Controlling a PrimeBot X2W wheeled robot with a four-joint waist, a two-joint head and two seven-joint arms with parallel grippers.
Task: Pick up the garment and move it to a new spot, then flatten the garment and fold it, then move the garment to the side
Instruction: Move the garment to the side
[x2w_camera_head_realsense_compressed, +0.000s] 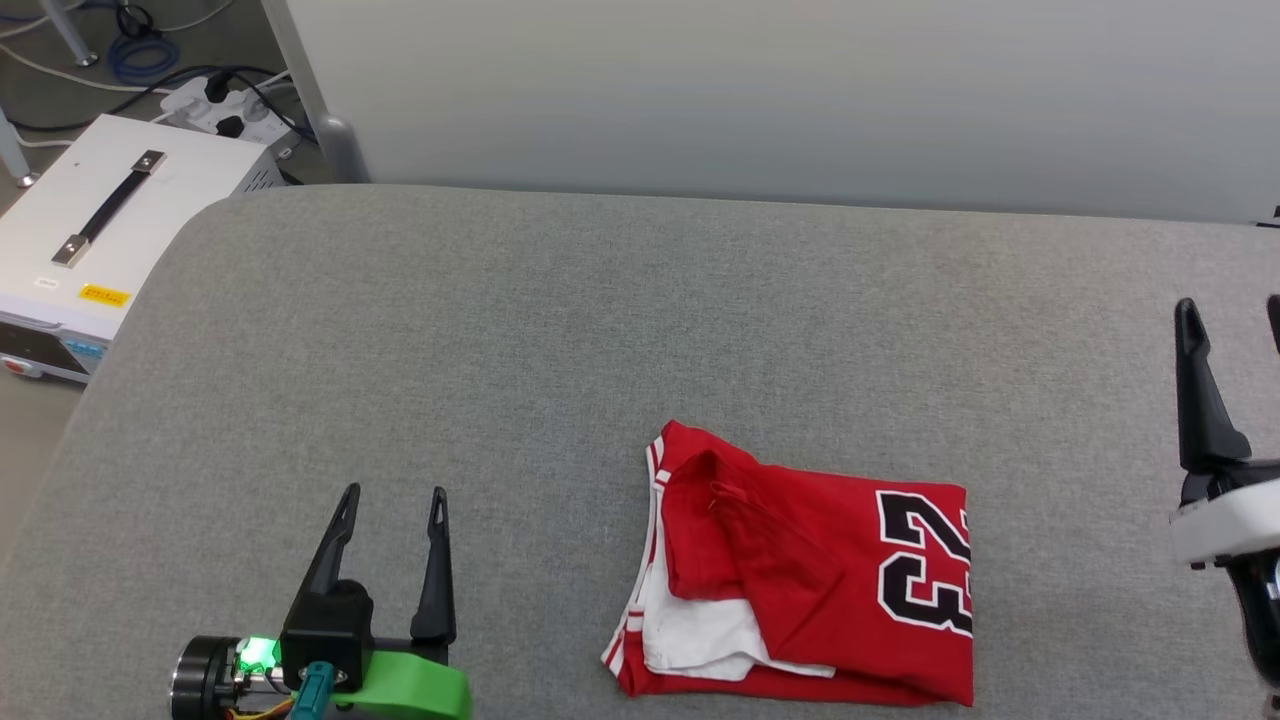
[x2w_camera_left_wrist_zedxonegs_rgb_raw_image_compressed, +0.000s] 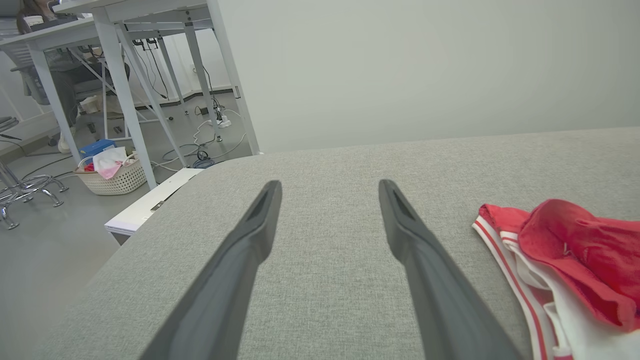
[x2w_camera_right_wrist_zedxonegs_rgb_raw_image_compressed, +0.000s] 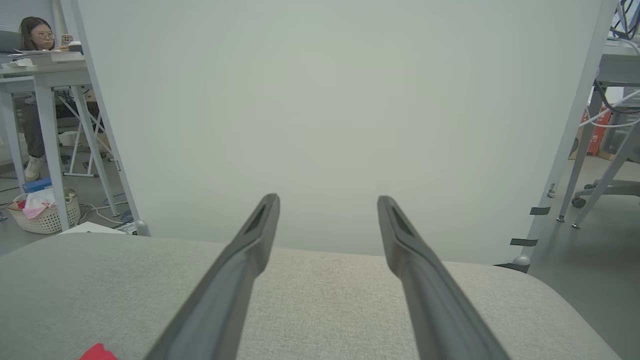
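Grey cloth covers the counter (x2w_camera_head_realsense_compressed: 500, 330), where the garment (x2w_camera_head_realsense_compressed: 800, 570) lies loosely folded between my left fingers (x2w_camera_head_realsense_compressed: 436, 570) and right fingers (x2w_camera_head_realsense_compressed: 1195, 380), both spread wide and empty, so I judge pinching all layers at opposite edges lifts it best.

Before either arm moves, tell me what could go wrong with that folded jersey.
1. The red jersey is only loosely folded, with a white sleeve spilling out on the robot's left. Pinching the top layer alone would likely pull the fold open.
2. The grey padded table rounds off close to the open right gripper. If dragged that way, the jersey could slide over the edge.
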